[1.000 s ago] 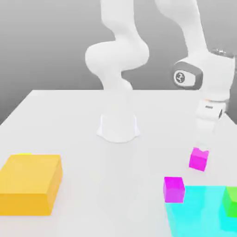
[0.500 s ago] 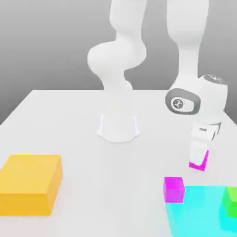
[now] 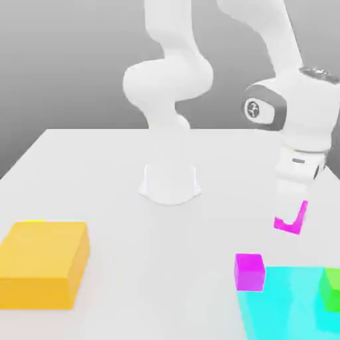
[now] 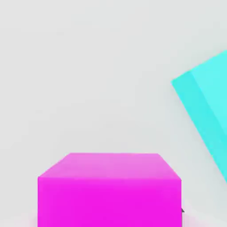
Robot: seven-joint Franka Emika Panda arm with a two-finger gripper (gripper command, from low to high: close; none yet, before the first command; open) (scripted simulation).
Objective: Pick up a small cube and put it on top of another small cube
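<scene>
One small magenta cube [image 3: 291, 226] hangs just above the table on the exterior view's right, and my gripper [image 3: 292, 212] is shut on it from above, a white finger covering much of its face. The same cube [image 4: 109, 190] looms large in the hand view. A second small magenta cube [image 3: 250, 271] rests nearer the front, on the back left corner of a cyan block [image 3: 285, 305]. The held cube is behind and to the right of that one.
The cyan block [image 4: 206, 111] carries a green cube [image 3: 330, 289] at the exterior view's right edge. A large orange block [image 3: 43, 263] lies at the front left. The arm's white base [image 3: 170, 180] stands mid-table.
My gripper came down onto the magenta cube, shut on it, and has lifted it a little off the table. The other cube and the blocks have not moved.
</scene>
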